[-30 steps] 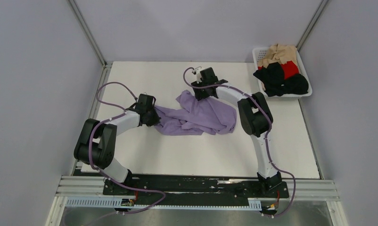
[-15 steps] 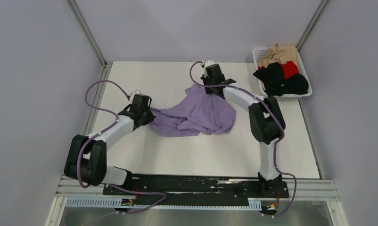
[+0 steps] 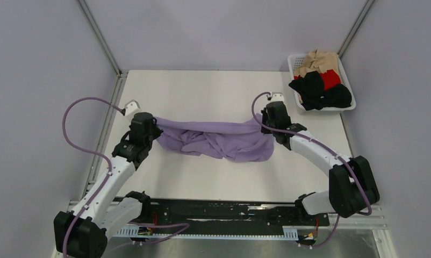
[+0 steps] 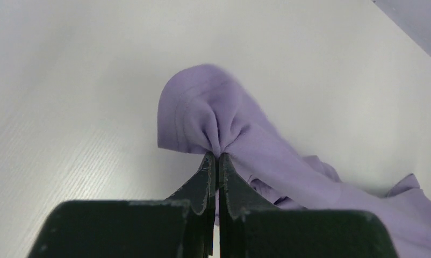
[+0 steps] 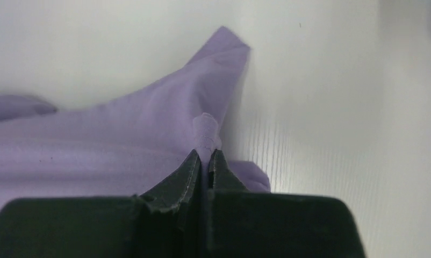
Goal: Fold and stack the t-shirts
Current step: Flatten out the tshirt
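Observation:
The lavender t-shirt (image 3: 213,138) hangs stretched between my two grippers above the middle of the table, its upper edge taut and the rest crumpled below. My left gripper (image 3: 152,124) is shut on the shirt's left end, a bunched fold of cloth (image 4: 202,115) pinched at the fingertips in the left wrist view. My right gripper (image 3: 263,122) is shut on the right end, and the right wrist view shows cloth (image 5: 165,129) nipped between the tips. Black, red and tan t-shirts (image 3: 320,80) lie piled in the basket.
A white mesh basket (image 3: 349,105) stands at the table's back right corner. The white table (image 3: 202,91) is bordered by a metal frame and grey walls on the left, back and right.
Both grippers have pulled apart with the lavender shirt: the left moved left and slightly towards the back, the right moved right and nearer. The shirt went from a bunched heap to a stretched band.

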Controlling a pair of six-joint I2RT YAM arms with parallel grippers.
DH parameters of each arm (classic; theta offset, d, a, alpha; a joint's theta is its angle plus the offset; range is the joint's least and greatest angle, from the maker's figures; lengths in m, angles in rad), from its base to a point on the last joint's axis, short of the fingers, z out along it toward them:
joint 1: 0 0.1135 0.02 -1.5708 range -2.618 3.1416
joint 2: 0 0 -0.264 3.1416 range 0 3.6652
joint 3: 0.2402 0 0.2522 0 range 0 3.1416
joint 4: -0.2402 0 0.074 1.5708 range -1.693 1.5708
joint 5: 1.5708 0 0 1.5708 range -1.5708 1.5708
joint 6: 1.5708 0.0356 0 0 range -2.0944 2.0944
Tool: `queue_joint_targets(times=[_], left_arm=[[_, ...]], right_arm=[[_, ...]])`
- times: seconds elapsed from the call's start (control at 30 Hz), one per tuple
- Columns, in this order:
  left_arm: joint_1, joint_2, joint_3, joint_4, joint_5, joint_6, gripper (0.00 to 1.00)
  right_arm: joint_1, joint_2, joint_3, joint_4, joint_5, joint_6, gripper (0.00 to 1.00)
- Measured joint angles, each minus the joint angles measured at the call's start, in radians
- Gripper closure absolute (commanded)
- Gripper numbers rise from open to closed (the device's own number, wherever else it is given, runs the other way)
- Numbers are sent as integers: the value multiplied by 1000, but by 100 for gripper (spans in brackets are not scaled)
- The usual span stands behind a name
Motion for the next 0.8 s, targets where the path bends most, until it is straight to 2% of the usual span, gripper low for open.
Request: queue_joint_targets(times=[0.17, 0.33, 0.43, 0.8], left_arm=[[-1, -46, -35, -32, 0, 13, 100], [-1, -65, -46, -17, 98, 60, 100], [-1, -99, 8, -12, 168, 104, 100], [-1, -348, 435, 91, 345, 227, 100]], right_arm=[[-12, -94, -180, -2, 22, 124, 100], [-15, -224, -213, -13, -1, 149, 100], [-19, -365, -164, -25, -40, 116, 100], [-20, -814, 161, -8, -344, 22, 100]])
